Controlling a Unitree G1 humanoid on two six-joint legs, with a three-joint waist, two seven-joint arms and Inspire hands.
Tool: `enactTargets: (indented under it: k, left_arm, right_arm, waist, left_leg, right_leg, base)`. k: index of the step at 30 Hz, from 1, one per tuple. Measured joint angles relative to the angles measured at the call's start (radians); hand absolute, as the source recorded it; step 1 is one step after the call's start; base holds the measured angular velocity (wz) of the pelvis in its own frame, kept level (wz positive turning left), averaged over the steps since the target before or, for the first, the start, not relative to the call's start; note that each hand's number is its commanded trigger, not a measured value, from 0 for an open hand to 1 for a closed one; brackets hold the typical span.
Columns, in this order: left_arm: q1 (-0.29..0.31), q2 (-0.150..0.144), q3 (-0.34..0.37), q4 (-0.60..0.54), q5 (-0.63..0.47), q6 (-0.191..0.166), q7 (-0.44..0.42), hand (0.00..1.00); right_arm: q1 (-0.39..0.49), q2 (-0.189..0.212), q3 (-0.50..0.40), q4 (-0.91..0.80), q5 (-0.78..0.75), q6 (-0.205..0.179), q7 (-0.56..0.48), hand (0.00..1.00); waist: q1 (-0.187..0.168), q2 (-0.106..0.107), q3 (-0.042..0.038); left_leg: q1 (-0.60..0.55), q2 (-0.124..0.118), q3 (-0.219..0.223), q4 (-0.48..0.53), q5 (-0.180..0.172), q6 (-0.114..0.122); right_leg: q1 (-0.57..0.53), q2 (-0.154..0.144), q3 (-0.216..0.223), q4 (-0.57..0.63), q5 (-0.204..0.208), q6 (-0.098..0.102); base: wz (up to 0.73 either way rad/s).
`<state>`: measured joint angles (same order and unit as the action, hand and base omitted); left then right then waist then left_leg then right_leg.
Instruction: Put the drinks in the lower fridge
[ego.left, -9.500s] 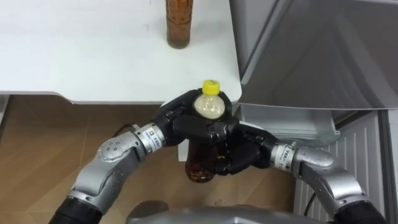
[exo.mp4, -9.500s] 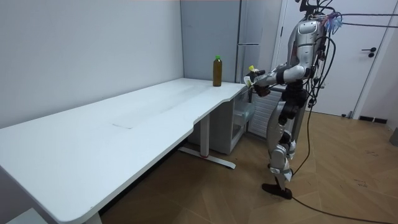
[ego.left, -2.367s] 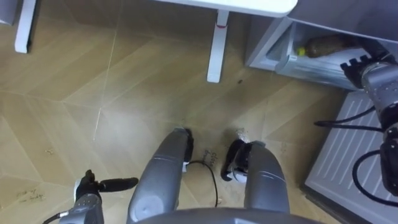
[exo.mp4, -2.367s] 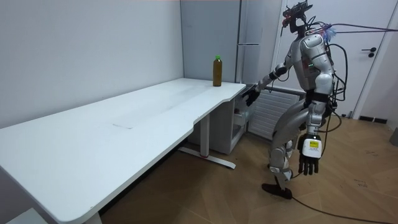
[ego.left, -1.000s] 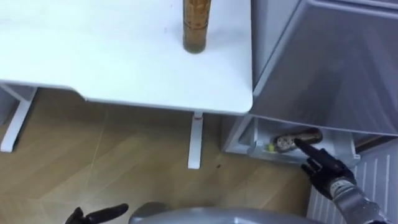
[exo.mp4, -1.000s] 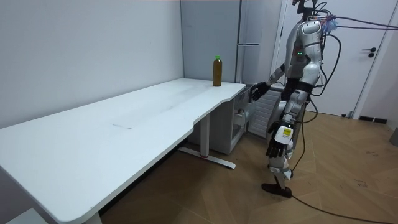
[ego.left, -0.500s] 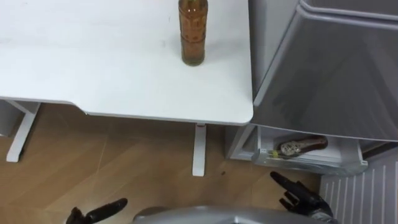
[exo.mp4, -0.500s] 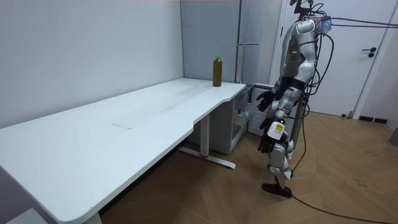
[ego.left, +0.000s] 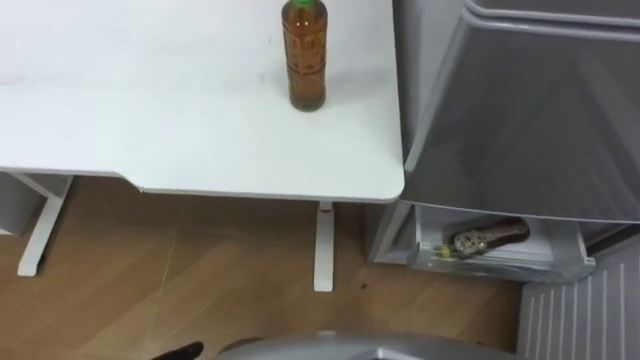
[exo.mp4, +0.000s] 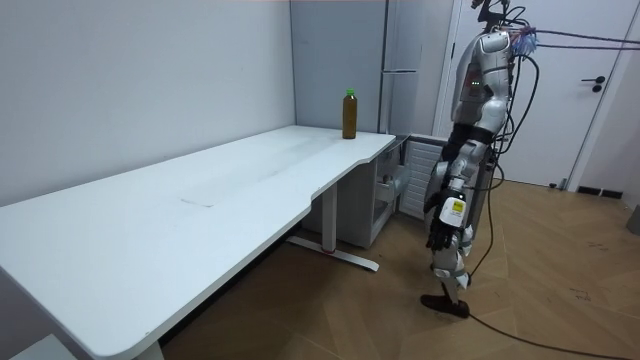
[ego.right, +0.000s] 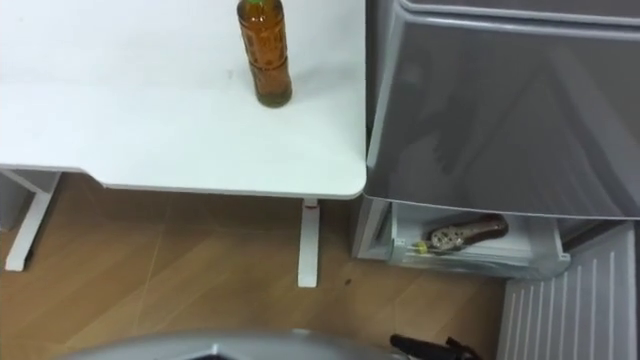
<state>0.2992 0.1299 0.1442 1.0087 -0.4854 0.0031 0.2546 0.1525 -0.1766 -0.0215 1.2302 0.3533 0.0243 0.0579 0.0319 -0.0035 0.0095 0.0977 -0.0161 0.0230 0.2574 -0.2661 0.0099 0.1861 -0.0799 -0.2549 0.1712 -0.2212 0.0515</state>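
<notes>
A brown drink bottle with a green cap (ego.left: 305, 55) stands upright on the white table (ego.left: 150, 120), near its right end. A second brown bottle (ego.left: 487, 236) lies on its side in the open lower fridge compartment (ego.left: 500, 262). In the right eye view it is the bottle (ego.right: 463, 234) lying in the same spot. I stand upright by the table corner, facing the fridge (ego.left: 520, 110). My left hand (exo.mp4: 440, 235) hangs open at my side, and its fingers (ego.left: 180, 351) show at the bottom edge. The straight fingers of my right hand (ego.right: 430, 348) show low on the right, holding nothing.
The grey upper fridge front (ego.right: 500, 110) overhangs the open compartment. The open lower door's white ribbed inside (ego.left: 570, 310) stands at the right. A white table leg (ego.left: 322, 245) stands on the wooden floor (ego.left: 200, 270) left of the fridge.
My right hand has drawn back from the lower compartment and dropped to my side. The bottle stays lying inside. The view has lifted a little.
</notes>
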Motion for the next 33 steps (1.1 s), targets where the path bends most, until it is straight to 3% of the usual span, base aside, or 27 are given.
enactTargets:
  k: [3, 10, 16, 21, 23, 27, 31, 33]
  left_arm:
    - [-0.017, -0.004, -0.002, -0.001, -0.002, 0.000, 0.009, 0.00]
    - [-0.057, -0.007, 0.038, -0.029, -0.045, -0.006, 0.072, 0.00]
    - [-0.059, -0.013, 0.086, -0.198, -0.079, -0.033, 0.189, 0.00]
    - [-0.057, -0.014, 0.159, -0.375, -0.087, -0.104, 0.331, 0.00]
    - [-0.058, -0.012, 0.168, -0.429, -0.035, -0.137, 0.373, 0.00]
    - [-0.057, -0.010, 0.167, -0.604, 0.036, -0.163, 0.473, 0.00]
    - [-0.052, -0.008, 0.166, -0.745, 0.096, -0.193, 0.512, 0.00]
    - [-0.053, -0.005, 0.166, -0.854, 0.172, -0.197, 0.520, 0.00]
  right_arm:
    - [-0.042, -0.001, 0.029, 0.017, -0.098, 0.001, -0.027, 0.00]
    - [-0.059, 0.007, 0.062, 0.015, -0.147, -0.002, -0.051, 0.00]
    - [-0.050, 0.008, 0.067, 0.011, -0.163, -0.013, -0.071, 0.00]
    - [-0.047, 0.008, 0.049, 0.010, -0.235, -0.031, -0.072, 0.00]
    - [-0.047, 0.008, 0.040, 0.011, -0.252, -0.044, -0.071, 0.00]
    - [-0.037, 0.009, 0.038, 0.006, -0.243, -0.059, -0.081, 0.00]
    - [-0.030, 0.011, 0.034, 0.006, -0.244, -0.070, -0.077, 0.00]
    - [-0.029, 0.013, 0.029, 0.006, -0.254, -0.071, -0.073, 0.00]
  waist:
    - [0.005, -0.001, 0.0002]
    - [0.008, 0.007, -0.0051]
    - [0.025, 0.006, -0.0058]
    - [0.032, 0.001, -0.0078]
    - [0.031, -0.005, -0.0073]
    - [0.033, -0.009, -0.0094]
    - [0.036, -0.014, -0.0151]
    - [0.033, -0.013, -0.0132]
  left_leg:
    - [-0.001, 0.000, -0.003, 0.003, 0.000, 0.000]
    - [-0.005, -0.001, -0.013, 0.011, -0.001, 0.001]
    - [-0.001, -0.001, -0.014, 0.011, 0.000, 0.001]
    - [0.000, 0.000, -0.010, 0.009, 0.000, 0.001]
    - [-0.001, -0.001, -0.011, 0.009, 0.000, 0.001]
    - [-0.002, -0.001, -0.019, 0.014, 0.000, 0.001]
    - [0.003, -0.001, -0.024, 0.012, 0.000, 0.001]
    - [0.003, -0.001, -0.026, 0.011, 0.001, 0.002]
  right_leg:
    - [0.002, 0.001, -0.003, 0.000, 0.004, 0.001]
    - [0.005, 0.001, -0.011, -0.001, 0.004, 0.002]
    - [0.006, 0.001, -0.008, -0.002, 0.004, 0.002]
    - [0.005, 0.001, 0.004, -0.001, 0.005, 0.001]
    - [0.005, 0.001, -0.005, -0.001, 0.005, 0.001]
    - [0.004, 0.002, -0.008, -0.003, 0.005, 0.002]
    - [0.008, 0.002, -0.008, -0.003, 0.005, 0.002]
    - [0.009, 0.002, -0.009, -0.004, 0.005, 0.001]
  base:
    - [0.03]
    - [0.04]
    - [0.00]
    - [-0.03]
    - [0.03]
    - [0.03]
    - [0.00]
    - [0.02]
